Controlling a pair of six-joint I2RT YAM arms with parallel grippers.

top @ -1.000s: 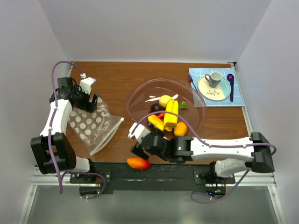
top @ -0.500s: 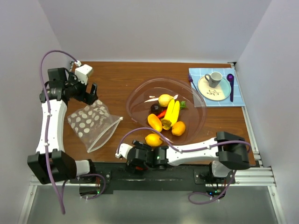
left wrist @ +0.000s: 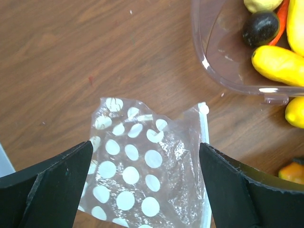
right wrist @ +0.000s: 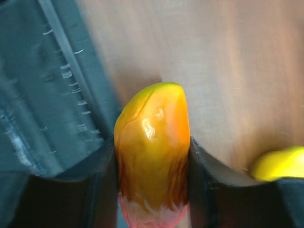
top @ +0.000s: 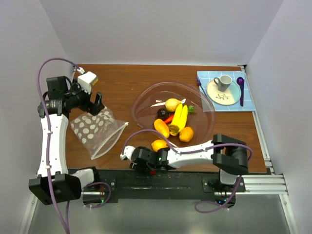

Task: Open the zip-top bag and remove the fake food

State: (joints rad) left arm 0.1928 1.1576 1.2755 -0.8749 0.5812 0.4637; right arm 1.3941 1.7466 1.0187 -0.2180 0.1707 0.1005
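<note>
One clear, white-dotted, crinkled zip-top bag [left wrist: 142,171] lies gaping; left gripper [top: 99,103] hangs spread above it, right gripper [right wrist: 152,156] clamps a glossy yellow-orange plastic fruit [right wrist: 151,118].

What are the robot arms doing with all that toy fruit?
The right gripper is shut on a yellow-orange toy fruit at the near edge of the table, just outside the clear bowl. Several other pieces lie in that bowl, and a yellow piece sits beside it. The left gripper hangs open above the spotted plastic bag, not touching it. The bag lies flat on the table with no food showing inside.
</note>
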